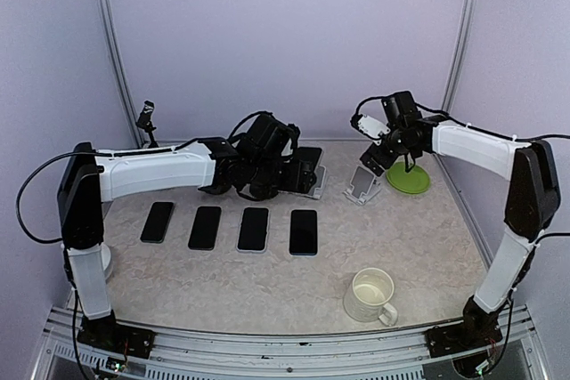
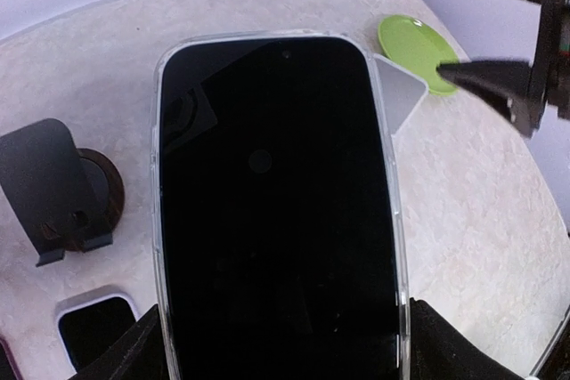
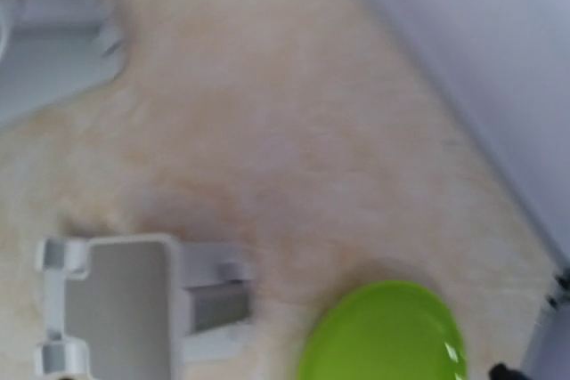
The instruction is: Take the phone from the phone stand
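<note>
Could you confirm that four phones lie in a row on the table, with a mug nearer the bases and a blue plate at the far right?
Not quite: the plate is green, not blue, as the top view shows. The four phones do lie in a row, with the mug nearer the bases.

Four phones (image 1: 230,229) lying in a row mid-table. Mug (image 1: 371,295) sitting near right. Behind the row, fifth phone (image 2: 278,211) hanging in left gripper (image 1: 301,173); stand (image 1: 363,184) standing to its right, plate (image 1: 408,177) just beside, farther right.
</note>
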`<state>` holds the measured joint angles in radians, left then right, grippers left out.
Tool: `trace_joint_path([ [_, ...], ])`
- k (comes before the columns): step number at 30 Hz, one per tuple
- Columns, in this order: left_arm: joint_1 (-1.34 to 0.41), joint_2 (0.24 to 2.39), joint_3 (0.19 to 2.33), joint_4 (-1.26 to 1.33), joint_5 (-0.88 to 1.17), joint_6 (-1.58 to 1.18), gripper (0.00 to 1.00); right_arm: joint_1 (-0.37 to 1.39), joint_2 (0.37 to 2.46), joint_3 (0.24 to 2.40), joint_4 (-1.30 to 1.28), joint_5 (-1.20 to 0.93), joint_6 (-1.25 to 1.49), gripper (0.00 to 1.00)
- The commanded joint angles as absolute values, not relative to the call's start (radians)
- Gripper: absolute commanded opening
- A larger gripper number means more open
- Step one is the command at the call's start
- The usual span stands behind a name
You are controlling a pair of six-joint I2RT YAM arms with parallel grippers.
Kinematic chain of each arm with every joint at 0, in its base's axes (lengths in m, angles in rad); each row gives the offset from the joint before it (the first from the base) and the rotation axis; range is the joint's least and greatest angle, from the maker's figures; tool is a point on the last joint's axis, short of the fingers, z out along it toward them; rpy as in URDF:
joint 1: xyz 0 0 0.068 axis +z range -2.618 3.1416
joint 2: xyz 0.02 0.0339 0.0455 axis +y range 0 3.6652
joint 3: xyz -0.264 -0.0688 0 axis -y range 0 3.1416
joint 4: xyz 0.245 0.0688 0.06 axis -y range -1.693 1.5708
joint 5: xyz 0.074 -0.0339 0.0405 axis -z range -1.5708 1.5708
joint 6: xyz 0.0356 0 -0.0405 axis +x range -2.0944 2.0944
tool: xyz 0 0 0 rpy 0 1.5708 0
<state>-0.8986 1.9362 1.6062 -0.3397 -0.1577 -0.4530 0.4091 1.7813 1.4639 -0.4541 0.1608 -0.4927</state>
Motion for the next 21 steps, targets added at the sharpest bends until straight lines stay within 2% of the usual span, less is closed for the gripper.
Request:
trace_joint_path([
  [1,-0.966,1.887,1.579,-0.252,-0.178,-0.471,0.34,0.401,1.594,1.325,-0.283,0.223,-0.304,1.00],
  [5,-1.022,1.920,1.586,-0.247,-0.184,-0.507,0.34,0.382,1.483,1.253,-0.288,0.193,-0.141,1.00],
  [13,-1.096,2.050,1.651,-0.237,-0.189,-0.626,0.33,0.306,1.456,1.244,-0.553,-0.127,0.163,1.00],
  [21,-1.139,2.175,1.739,-0.258,-0.198,-0.731,0.37,0.233,1.383,1.054,-0.557,-0.360,0.301,1.00],
])
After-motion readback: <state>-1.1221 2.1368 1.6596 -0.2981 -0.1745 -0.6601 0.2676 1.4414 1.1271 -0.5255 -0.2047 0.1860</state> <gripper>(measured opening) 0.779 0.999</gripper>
